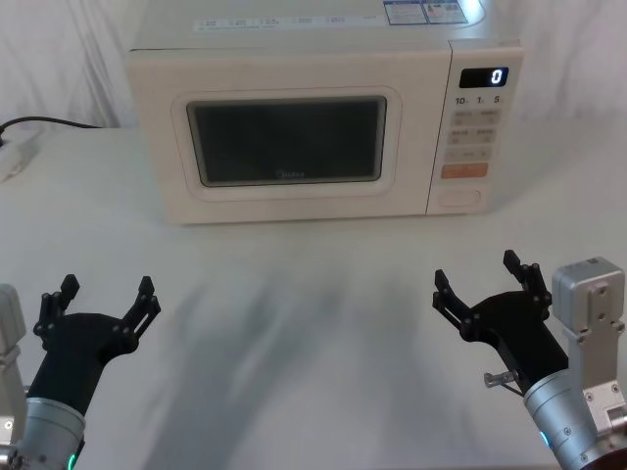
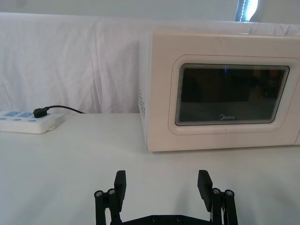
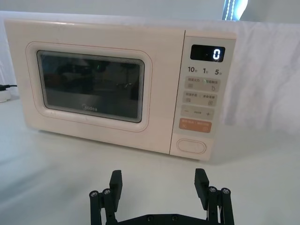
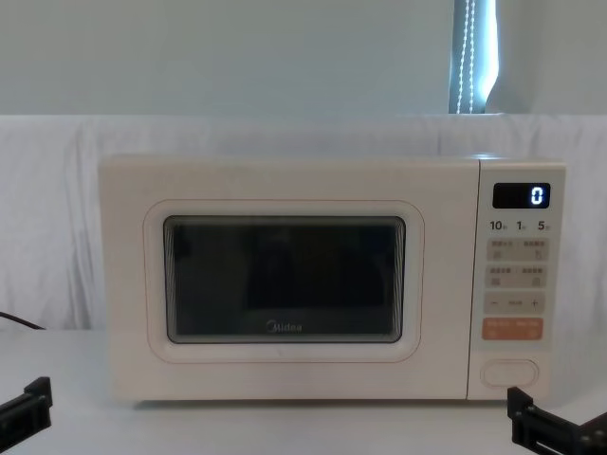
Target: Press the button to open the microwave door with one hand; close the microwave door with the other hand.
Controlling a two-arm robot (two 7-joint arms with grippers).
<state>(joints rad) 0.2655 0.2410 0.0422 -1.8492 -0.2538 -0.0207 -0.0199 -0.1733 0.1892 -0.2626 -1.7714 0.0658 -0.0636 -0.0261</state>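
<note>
While both released, right pincer (image 1: 488,281) sits near button (image 1: 460,197), left pincer (image 1: 106,302) apart.

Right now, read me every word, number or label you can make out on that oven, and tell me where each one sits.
"Midea": on the microwave door, under the dark window.
"0": lit on the black display atop the control strip.
"10", "1", "5": in a row just below the display, each with a small mark too tiny to read.
Beige keys and orange key: print too small to read.
Stickers on the microwave top: unreadable.
Big bottom button: blank.

Cream microwave (image 4: 332,284), microwave door (image 4: 285,284) closed, display (image 4: 521,196) reading 0
</note>
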